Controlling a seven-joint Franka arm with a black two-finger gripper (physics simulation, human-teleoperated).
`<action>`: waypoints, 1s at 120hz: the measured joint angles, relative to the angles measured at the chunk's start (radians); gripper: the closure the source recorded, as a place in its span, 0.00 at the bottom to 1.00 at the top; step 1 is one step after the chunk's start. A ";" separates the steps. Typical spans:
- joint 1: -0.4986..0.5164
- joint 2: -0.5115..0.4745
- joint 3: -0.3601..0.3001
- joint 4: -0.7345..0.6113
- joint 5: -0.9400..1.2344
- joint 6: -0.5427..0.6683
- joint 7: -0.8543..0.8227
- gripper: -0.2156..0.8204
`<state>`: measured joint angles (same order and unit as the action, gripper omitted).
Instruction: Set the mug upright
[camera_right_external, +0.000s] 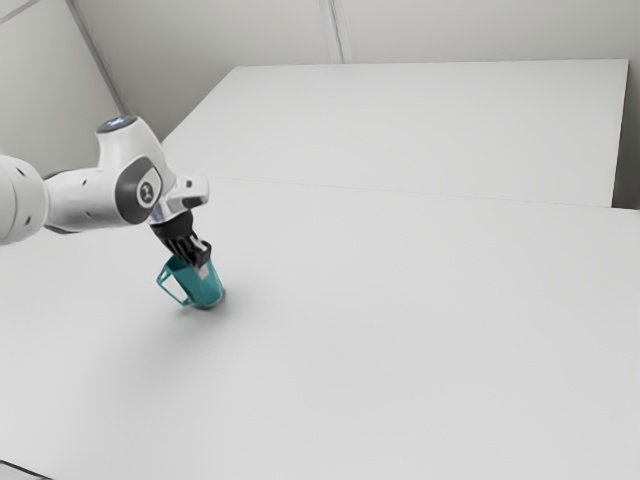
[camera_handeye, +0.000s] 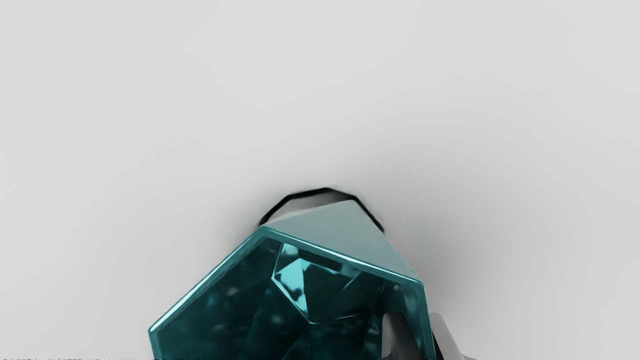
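Wrist view. Nearest the camera is the rim of the mug, its mouth facing up toward my claw. One finger is inside the mouth, the other outside; I read the claw as closed on the mug's side wall, just below the rim. The foot lies beyond the rim, farther out from the claw, with the table around it.

Exterior view. The arm comes in from the exterior view's left, and the claw slants down to the mug. The mug is directly below the claw: mouth at the fingertips, foot at the table. The handle is below the claw, on the side toward the arm's base.

Governing relation: the long axis runs from the claw down to the foot, and I judge it upright or close to it. I cannot confirm that the foot sits flat. Condition for release: full foot contact. Caution: the grip is off-centre on one wall, so a sideways pull could tip the mug.
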<state>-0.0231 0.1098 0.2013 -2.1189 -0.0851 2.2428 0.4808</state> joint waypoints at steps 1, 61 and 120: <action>0.000 0.001 0.000 0.000 0.000 0.000 -0.002 0.97; -0.009 -0.049 -0.014 0.021 -0.013 -0.031 -0.051 0.33; -0.001 0.023 -0.035 0.508 -0.005 -0.401 -0.080 0.22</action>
<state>-0.0246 0.1325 0.1666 -1.6110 -0.0903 1.8420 0.4013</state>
